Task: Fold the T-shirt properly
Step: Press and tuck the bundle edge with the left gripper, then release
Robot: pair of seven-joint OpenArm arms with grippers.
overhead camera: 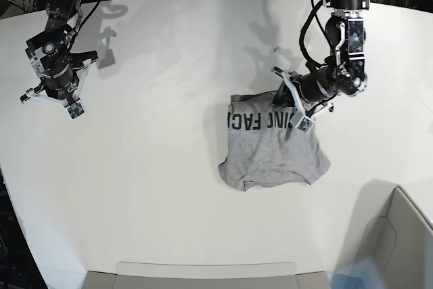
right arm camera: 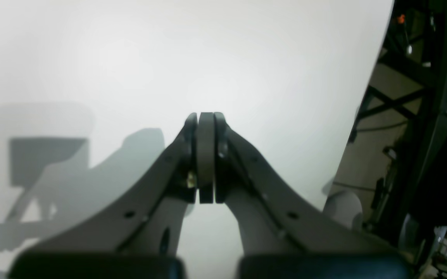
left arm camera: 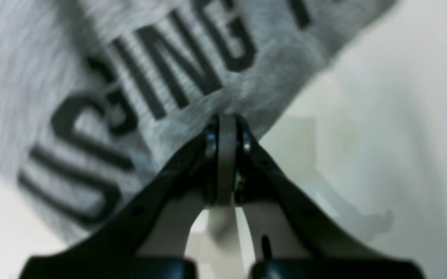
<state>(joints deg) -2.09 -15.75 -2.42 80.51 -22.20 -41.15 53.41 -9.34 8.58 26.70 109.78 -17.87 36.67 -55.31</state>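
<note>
The heather-grey T-shirt [overhead camera: 270,150] lies folded into a rough rectangle at the middle of the white table [overhead camera: 155,167]. Its black lettering shows along the far edge. My left gripper [overhead camera: 295,114] sits at the shirt's far right corner. In the left wrist view the left gripper [left arm camera: 227,121] is shut, and the T-shirt [left arm camera: 161,58] puckers into creases right at its tips. My right gripper [overhead camera: 53,93] hangs over the bare table at the far left, well away from the shirt. The right wrist view shows the right gripper [right arm camera: 206,116] shut on nothing.
A grey bin [overhead camera: 399,235] stands at the front right corner. A flat grey tray edge [overhead camera: 203,274] runs along the front. Cables lie behind the table's far edge. In the right wrist view the table edge [right arm camera: 366,97] drops off to dark metal framing.
</note>
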